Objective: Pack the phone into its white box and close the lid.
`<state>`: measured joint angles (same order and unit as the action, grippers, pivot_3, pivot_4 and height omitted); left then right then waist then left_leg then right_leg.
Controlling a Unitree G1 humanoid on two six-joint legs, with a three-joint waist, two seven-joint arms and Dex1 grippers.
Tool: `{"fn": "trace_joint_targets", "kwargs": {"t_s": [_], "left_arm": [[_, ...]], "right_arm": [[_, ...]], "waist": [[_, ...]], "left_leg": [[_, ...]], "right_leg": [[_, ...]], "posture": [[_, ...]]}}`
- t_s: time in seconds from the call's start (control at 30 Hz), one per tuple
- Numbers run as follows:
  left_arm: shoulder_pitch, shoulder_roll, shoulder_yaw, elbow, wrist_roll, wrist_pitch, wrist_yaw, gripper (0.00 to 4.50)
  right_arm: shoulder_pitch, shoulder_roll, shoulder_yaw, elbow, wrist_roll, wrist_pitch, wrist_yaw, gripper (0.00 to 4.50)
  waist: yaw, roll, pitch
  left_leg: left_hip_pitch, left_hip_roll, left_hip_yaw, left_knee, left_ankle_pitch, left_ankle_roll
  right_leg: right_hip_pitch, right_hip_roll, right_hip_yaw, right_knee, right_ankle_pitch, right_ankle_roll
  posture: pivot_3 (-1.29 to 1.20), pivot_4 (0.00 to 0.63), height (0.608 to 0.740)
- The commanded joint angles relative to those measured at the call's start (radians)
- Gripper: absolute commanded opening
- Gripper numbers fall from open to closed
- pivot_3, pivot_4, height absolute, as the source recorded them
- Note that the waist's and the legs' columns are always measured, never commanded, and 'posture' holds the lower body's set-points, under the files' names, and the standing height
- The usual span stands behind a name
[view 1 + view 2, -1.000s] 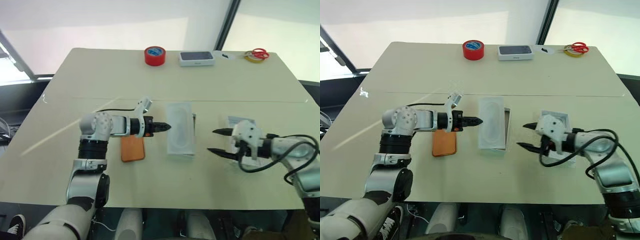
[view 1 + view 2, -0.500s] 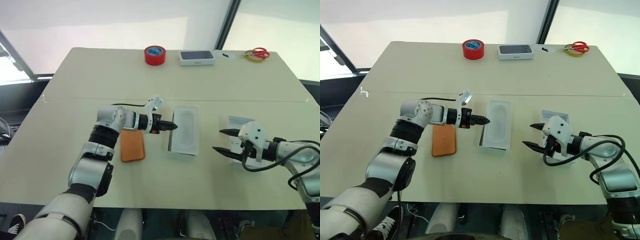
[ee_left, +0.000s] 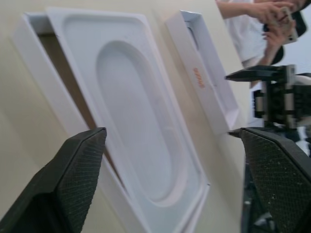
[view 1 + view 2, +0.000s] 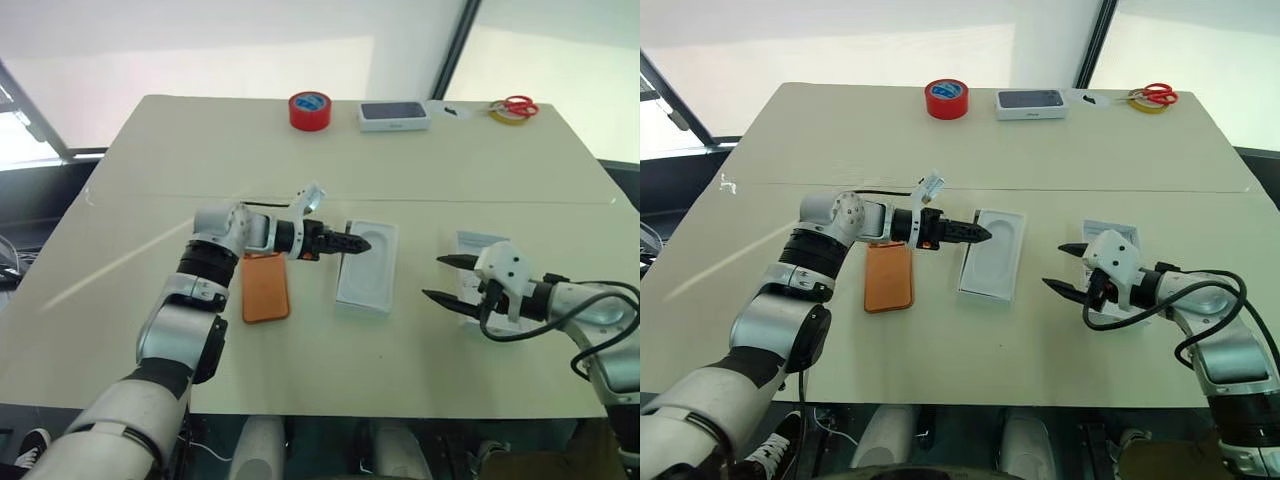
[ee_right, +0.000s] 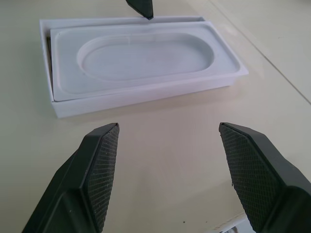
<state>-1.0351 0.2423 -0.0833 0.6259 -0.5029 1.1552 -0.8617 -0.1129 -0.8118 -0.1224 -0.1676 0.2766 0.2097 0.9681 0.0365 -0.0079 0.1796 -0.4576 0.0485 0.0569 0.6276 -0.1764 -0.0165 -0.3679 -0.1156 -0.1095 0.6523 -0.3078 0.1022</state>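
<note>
The flat orange smartphone [image 4: 265, 297] is seen lying flat on the pale beige table [image 4: 200, 150], at about 9 o'clock from the shallow white rectangular box [image 4: 367, 278], close beside it but apart. A white moulded insert with a rounded oval recess [image 3: 131, 111] is seated askew in the box, so that a strip of brownish inner floor is exposed along one long wall. The shallow white lid shell [image 3: 204, 68] is placed at 3 o'clock from the box, well apart, open side up; small orange lettering is noted on its outer side wall but cannot be read.

The left gripper [image 4: 358, 243] is held out over the left side of the box. In the left wrist view its two black fingers [image 3: 68, 179] are spread wide, released, with nothing between them. Contact with the insert cannot be told.

The right gripper [image 4: 440, 279] is held low over the table by the lid, between lid and box, pointed toward the box. Its fingers [image 5: 102, 165] are parted and nothing is grasped.

Along the far edge of the table, at 12 o'clock, a red roll of tape [image 4: 310, 110], a dark-topped white box [image 4: 394, 116] and red-handled scissors on a yellow tape roll [image 4: 514, 108] are recorded. A person's hands holding a small object [image 3: 272, 14] are noted beyond the table.
</note>
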Motion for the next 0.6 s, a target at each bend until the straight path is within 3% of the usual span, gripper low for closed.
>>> {"fn": "trace_joint_targets", "kwargs": {"t_s": [0.03,0.23,0.33,0.37,0.5,0.6], "left_arm": [[-0.013,0.043,0.029,-0.1,-0.016,0.018,-0.011,4.48],[0.093,0.089,0.102,-0.322,0.003,-0.216,0.013,4.48],[0.251,0.122,0.134,-0.403,0.082,-0.567,-0.012,4.5],[0.297,0.138,0.13,-0.415,0.105,-0.641,-0.026,4.5],[0.424,0.192,0.172,-0.453,0.086,-0.706,-0.044,4.5],[0.525,0.243,0.193,-0.5,0.088,-0.809,-0.099,4.5]], "right_arm": [[-0.024,0.005,0.001,0.001,-0.002,-0.012,-0.008,3.46],[-0.105,0.057,0.035,0.023,-0.018,-0.005,-0.063,3.46],[-0.211,0.134,0.112,0.063,-0.113,-0.025,-0.162,2.55],[-0.239,0.157,0.14,0.075,-0.143,-0.021,-0.188,2.05],[-0.308,0.216,0.224,0.124,-0.227,-0.03,-0.233,0.03],[-0.35,0.208,0.285,0.164,-0.3,-0.058,-0.223,0.03]], "waist": [[-0.001,0.0,0.0],[0.0,0.0,0.0],[-0.013,0.001,0.0],[-0.022,0.001,0.0],[-0.024,0.001,0.0],[-0.024,0.002,0.0]], "left_leg": [[-0.001,0.0,0.0,0.0,0.0,0.0],[-0.003,0.0,0.001,-0.001,0.001,-0.001],[-0.002,0.001,0.001,-0.001,0.003,-0.005],[-0.001,0.001,0.001,-0.001,0.003,-0.005],[-0.002,0.001,0.0,-0.001,0.003,-0.004],[-0.003,0.001,0.0,-0.001,0.002,-0.003]], "right_leg": [[-0.001,0.0,0.0,0.0,0.0,0.0],[-0.004,0.001,0.0,0.003,0.0,0.001],[-0.004,0.001,0.0,0.004,0.0,0.0],[-0.004,0.001,0.0,0.004,0.0,0.0],[-0.005,0.001,0.0,0.005,0.001,0.0],[-0.005,0.001,0.0,0.005,0.001,0.0]], "posture": [[0.0,0.15,0.74],[0.0,0.15,0.74],[0.0,0.15,0.74],[0.0,0.15,0.74],[0.0,0.15,0.74],[0.0,0.15,0.74]]}}
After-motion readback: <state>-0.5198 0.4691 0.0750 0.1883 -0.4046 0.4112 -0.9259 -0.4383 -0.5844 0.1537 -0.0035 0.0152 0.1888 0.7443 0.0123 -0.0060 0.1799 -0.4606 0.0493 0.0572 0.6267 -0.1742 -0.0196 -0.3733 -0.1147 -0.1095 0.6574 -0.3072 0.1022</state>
